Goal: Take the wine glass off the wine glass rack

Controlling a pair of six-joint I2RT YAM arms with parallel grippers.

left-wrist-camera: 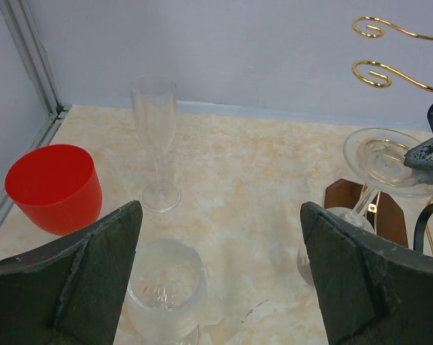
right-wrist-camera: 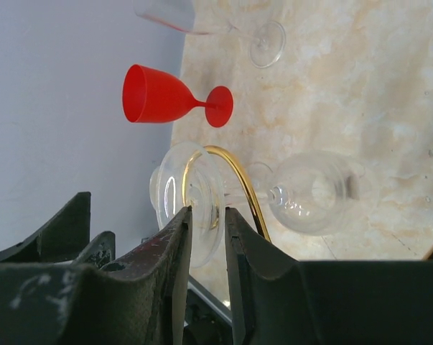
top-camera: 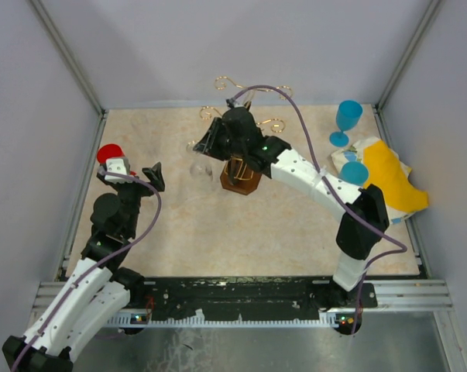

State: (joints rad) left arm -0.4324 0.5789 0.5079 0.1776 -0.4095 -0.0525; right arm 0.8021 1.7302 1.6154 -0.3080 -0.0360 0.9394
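The wine glass rack (top-camera: 239,180) stands mid-table, with gold curled arms above a dark wooden base; its arms (left-wrist-camera: 378,72) also show in the left wrist view. A clear wine glass (right-wrist-camera: 313,194) hangs upside down from a gold arm (right-wrist-camera: 243,183). My right gripper (right-wrist-camera: 207,215) is still part open around the glass's round foot, one finger at each face of the disc. In the top view the right gripper (top-camera: 211,139) is at the rack's left side, with the glass (top-camera: 200,167) below it. My left gripper (top-camera: 138,172) is open and empty at the left, well away from the rack.
A red goblet (left-wrist-camera: 54,187), a tall clear flute (left-wrist-camera: 155,136) and a short clear glass (left-wrist-camera: 166,287) stand on the table left of the rack. Two blue goblets (top-camera: 346,120) and a yellow cloth (top-camera: 392,182) are at the right. Walls enclose the table.
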